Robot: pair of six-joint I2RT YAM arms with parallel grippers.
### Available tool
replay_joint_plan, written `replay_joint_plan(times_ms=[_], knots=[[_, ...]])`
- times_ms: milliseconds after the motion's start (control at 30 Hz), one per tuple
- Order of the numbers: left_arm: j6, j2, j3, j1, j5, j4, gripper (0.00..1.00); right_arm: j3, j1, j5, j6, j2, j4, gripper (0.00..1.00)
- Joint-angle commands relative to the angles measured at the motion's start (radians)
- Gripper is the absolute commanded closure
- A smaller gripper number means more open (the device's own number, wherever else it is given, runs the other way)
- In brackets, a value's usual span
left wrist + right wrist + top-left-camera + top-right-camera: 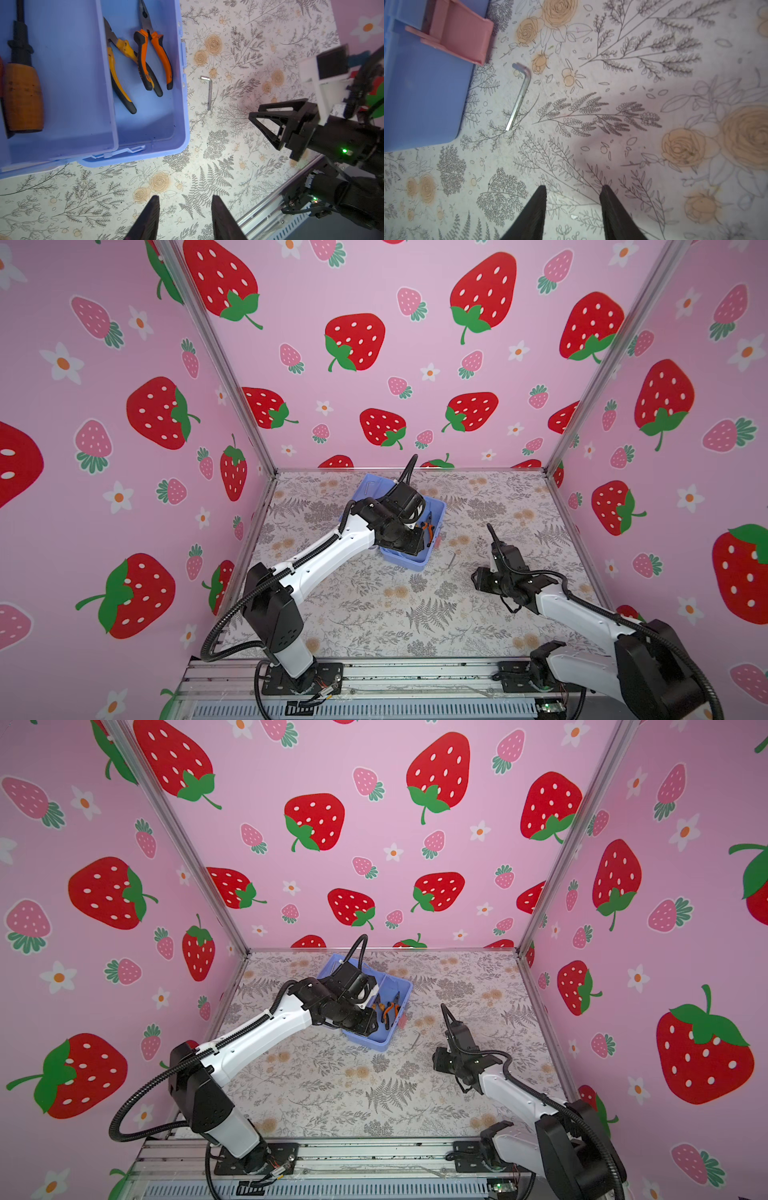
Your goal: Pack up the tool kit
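Observation:
The tool kit's blue box point(415, 562) point(380, 1042) stands open at the back middle of the table. Two pairs of pliers, orange-handled point(154, 58) and yellow-handled point(118, 68), lie in one compartment. A screwdriver point(22, 99) lies in the compartment beside them. A silver hex key point(209, 93) point(520, 95) point(453, 561) lies on the table right of the box, near its pink latch point(456, 33). My left gripper point(185, 199) hovers by the box, open and empty. My right gripper point(573, 188) point(477, 578) is open and empty over the table, short of the hex key.
The floral table mat point(374, 614) runs between strawberry-patterned walls. A metal rail point(374, 672) with both arm bases lines the front edge. My left arm point(324, 551) reaches diagonally over the box and hides part of it in both top views.

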Motion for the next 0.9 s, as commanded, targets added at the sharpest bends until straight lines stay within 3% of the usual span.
replay_joint_plan(times_ms=[0, 300, 667, 867], knots=[[-0.012, 0.026, 0.035, -0.010, 0.026, -0.018, 0.56, 0.037, -0.004, 0.032, -0.033, 0.059, -0.008, 0.53], [0.013, 0.006, 0.038, -0.009, -0.085, -0.027, 0.55, 0.090, -0.001, 0.068, -0.065, 0.227, 0.030, 0.55], [0.014, 0.024, 0.042, -0.011, -0.102, -0.034, 0.55, 0.251, 0.070, 0.028, -0.062, 0.422, 0.084, 0.56], [0.011, 0.028, 0.034, -0.013, -0.102, -0.026, 0.56, 0.363, 0.110, 0.084, -0.041, 0.546, 0.057, 0.57]])
